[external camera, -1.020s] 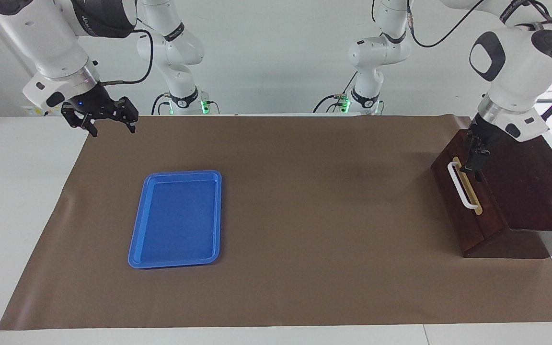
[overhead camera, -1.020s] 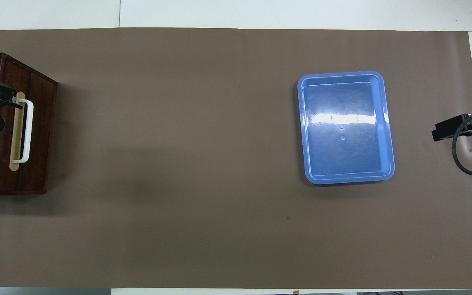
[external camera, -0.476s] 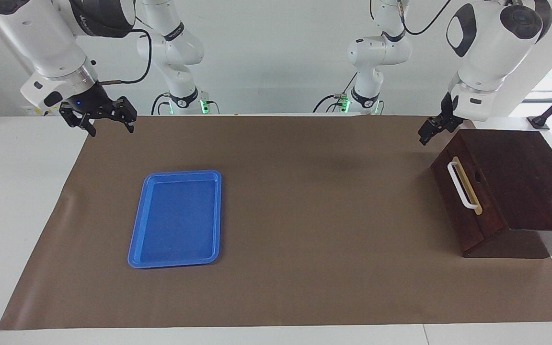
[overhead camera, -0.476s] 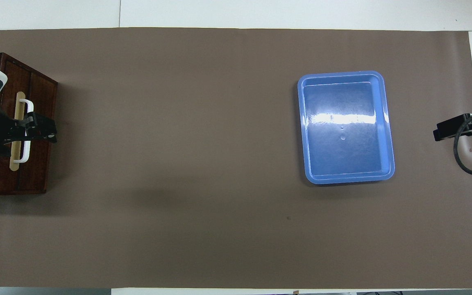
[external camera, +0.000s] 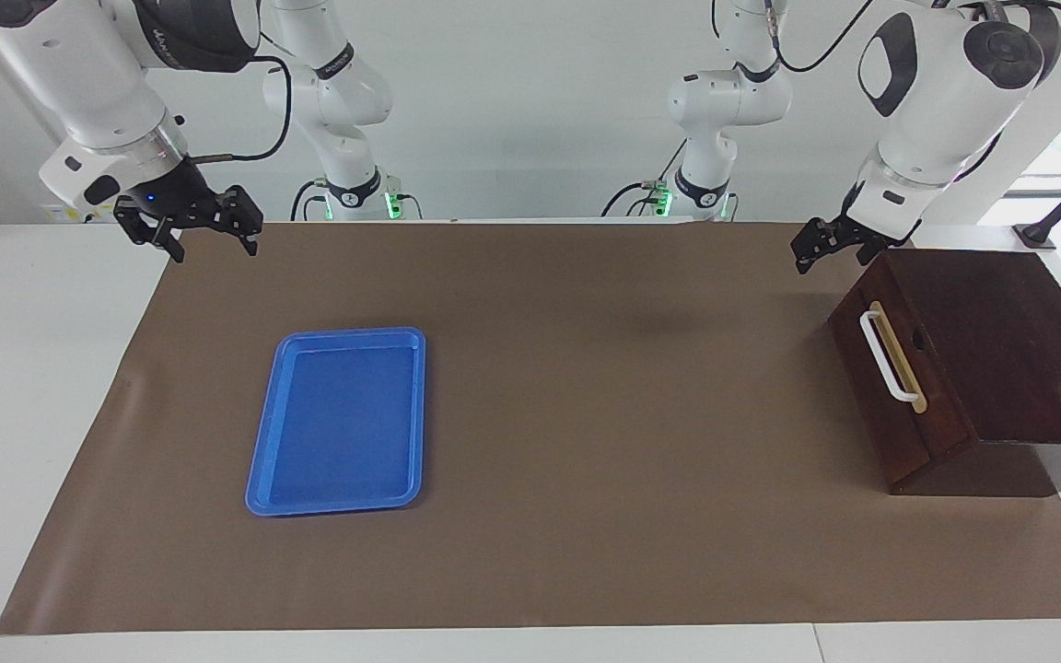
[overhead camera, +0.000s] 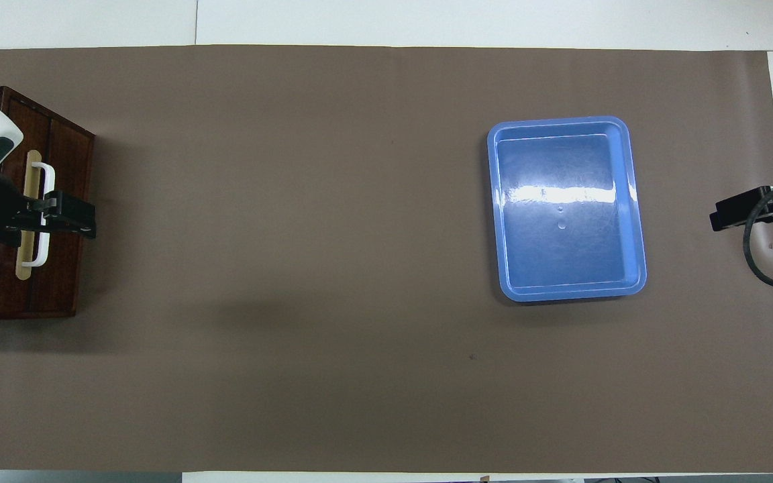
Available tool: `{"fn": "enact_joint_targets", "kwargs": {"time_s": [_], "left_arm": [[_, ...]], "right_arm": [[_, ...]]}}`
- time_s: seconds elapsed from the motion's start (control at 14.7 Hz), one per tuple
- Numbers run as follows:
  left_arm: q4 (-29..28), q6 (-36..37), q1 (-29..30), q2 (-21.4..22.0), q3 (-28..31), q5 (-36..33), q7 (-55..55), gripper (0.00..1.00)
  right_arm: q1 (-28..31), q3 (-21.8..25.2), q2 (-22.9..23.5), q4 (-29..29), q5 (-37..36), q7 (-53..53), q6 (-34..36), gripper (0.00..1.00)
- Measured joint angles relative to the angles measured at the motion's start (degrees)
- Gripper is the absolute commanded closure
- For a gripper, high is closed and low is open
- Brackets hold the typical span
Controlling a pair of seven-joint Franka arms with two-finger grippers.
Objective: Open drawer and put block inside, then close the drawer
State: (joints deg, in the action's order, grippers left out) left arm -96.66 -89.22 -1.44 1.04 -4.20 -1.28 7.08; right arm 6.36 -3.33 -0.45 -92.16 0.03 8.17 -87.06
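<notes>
The drawer (external camera: 880, 396) is shut flush in its dark wooden box (external camera: 1000, 341) at the left arm's end of the table; its white bar handle (external camera: 886, 355) is free. The drawer also shows in the overhead view (overhead camera: 64, 168). The yellow block is not in view. My left gripper (external camera: 830, 258) is open and empty, raised in the air by the box's upper corner, clear of the handle; from above it (overhead camera: 74, 223) covers part of the handle. My right gripper (external camera: 208, 238) is open and empty, waiting over the brown mat's edge at the right arm's end.
A flat blue tray (external camera: 339, 419) lies empty on the brown mat (external camera: 604, 414) toward the right arm's end; it also shows in the overhead view (overhead camera: 564, 255). White table edges border the mat.
My left gripper has lifted off the drawer's front by the handle and pulled up and away toward the table's middle. The drawer stays shut. The right arm has barely moved.
</notes>
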Motion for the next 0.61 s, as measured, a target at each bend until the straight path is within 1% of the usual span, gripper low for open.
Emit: {"fn": "enact_joint_targets", "kwargs": {"time_s": [0.34,0.61], "left_arm": [[1.17,0.12,-0.43,-0.01,0.36,0.06,-1.52,0.0],[1.17,0.1,-0.49,-0.01,1.85,0.08,-3.0,0.0]], "right_arm": [[0.0,0.0,0.0,0.0,0.0,0.0,0.0,0.0],[0.0,0.0,0.0,0.0,0.0,0.0,0.0,0.0]]}}
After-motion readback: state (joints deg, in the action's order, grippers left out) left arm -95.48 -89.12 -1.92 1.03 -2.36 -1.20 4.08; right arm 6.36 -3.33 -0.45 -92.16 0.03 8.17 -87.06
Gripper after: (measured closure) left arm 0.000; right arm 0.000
